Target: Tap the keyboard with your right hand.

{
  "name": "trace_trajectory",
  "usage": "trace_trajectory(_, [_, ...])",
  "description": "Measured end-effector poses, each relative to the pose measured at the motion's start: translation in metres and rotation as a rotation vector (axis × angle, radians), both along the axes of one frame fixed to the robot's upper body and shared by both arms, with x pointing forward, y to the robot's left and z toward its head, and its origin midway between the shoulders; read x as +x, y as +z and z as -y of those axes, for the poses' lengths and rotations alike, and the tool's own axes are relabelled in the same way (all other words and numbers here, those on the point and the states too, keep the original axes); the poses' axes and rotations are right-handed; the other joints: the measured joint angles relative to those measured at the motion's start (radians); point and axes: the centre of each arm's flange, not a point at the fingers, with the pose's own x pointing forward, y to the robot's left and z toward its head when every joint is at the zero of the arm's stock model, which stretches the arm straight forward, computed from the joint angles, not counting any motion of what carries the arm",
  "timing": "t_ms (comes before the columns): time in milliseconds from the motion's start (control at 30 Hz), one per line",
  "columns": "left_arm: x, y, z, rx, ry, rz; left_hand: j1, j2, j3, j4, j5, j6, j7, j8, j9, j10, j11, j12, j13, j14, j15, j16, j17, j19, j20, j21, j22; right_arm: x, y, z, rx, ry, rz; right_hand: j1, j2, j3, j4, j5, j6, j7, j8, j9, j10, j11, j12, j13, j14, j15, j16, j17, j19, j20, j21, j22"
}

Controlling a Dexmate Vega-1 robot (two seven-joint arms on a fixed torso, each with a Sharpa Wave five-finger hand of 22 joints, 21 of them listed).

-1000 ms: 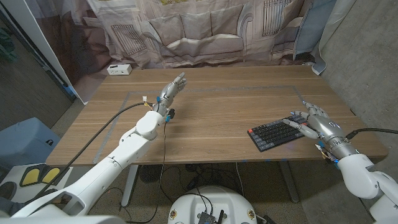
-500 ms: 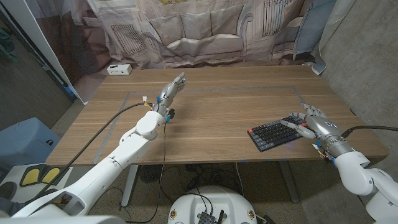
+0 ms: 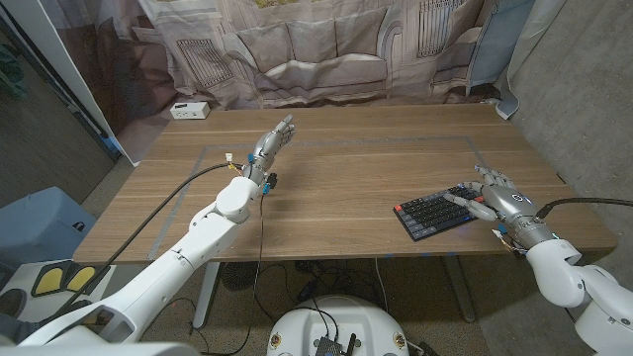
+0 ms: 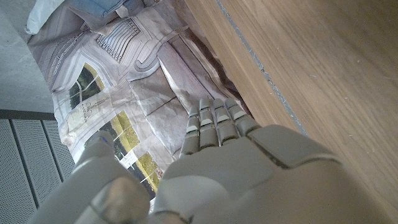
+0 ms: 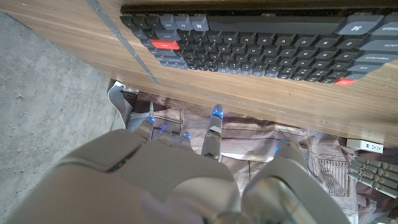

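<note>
Head view: right hand [image 3: 502,202] over right end of keyboard [image 3: 442,213], fingers apart, holding nothing; keyboard at near right of table [image 3: 336,188]. Best tap: short drop, fingertips only. Left hand [image 3: 273,142] well apart, fingers straight and together, empty. White box [image 3: 188,111] far left; nothing blocks.

Left wrist view: left fingers [image 4: 214,124] together above wood.

Right wrist view: right fingers [image 5: 212,134] spread, keys [image 5: 261,50] just beyond.

**Right wrist: keyboard over our fingertips**

We look along the palm of our right hand [image 5: 168,180], pale grey and blurred by closeness, its fingers [image 5: 213,134] reaching toward the keyboard [image 5: 261,43] with small blue lights at the tips. We cannot tell whether they touch the keys. The keyboard has dark keys, plus one red key [image 5: 163,44] near one end and another red key [image 5: 344,81] along its edge. It lies on the wooden table [image 5: 81,31], which carries a grey tape line [image 5: 124,43]. A printed cloth [image 5: 261,146] hangs beyond the table's edge, beside a grey concrete wall [image 5: 43,106]. Our left hand [image 5: 373,169] shows at the corner.
</note>
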Motion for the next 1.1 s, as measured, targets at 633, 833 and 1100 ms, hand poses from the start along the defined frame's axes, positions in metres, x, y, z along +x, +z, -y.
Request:
trace_trajectory(633, [0.000, 0.004, 0.000, 0.001, -0.002, 0.008, 0.000, 0.000, 0.000, 0.000, 0.000, 0.009, 0.002, 0.000, 0.000, 0.004, 0.004, 0.000, 0.000, 0.000, 0.000, 0.000, 0.000, 0.000, 0.000, 0.000, 0.000, 0.008, -0.003, 0.001, -0.007, -0.030, -0.028, -0.004, 0.004, 0.004, 0.004, 0.000, 0.042, 0.004, 0.015, 0.000, 0.000, 0.000, 0.011, 0.000, -0.004, -0.004, 0.008, 0.000, 0.000, -0.007, 0.008, 0.000])
trace_trajectory(833, [0.000, 0.006, -0.001, 0.002, -0.001, 0.010, 0.000, 0.000, -0.003, -0.003, 0.000, 0.011, 0.000, 0.000, 0.000, 0.004, 0.004, 0.000, 0.000, 0.004, 0.004, 0.000, 0.000, 0.000, 0.000, 0.000, 0.000, 0.011, -0.004, 0.002, 0.003, -0.040, -0.038, -0.009, 0.009, 0.004, 0.004, -0.007, 0.066, 0.009, 0.022, 0.000, 0.000, 0.000, 0.011, -0.002, -0.004, -0.004, 0.008, 0.000, 0.000, -0.007, 0.008, 0.000])
trace_trajectory(1100, [0.002, 0.008, -0.001, 0.005, 0.000, 0.013, 0.000, 0.000, -0.004, -0.004, 0.000, 0.016, 0.005, 0.000, 0.000, 0.011, 0.003, 0.000, 0.000, 0.004, 0.004, 0.000, 0.000, 0.000, 0.000, 0.000, 0.000, 0.019, -0.006, 0.001, -0.004, -0.044, -0.058, -0.009, 0.009, 0.004, 0.004, -0.008, 0.071, 0.007, 0.022, 0.000, -0.002, -0.002, 0.018, -0.003, -0.004, -0.004, 0.015, 0.000, 0.000, -0.007, 0.016, 0.000])
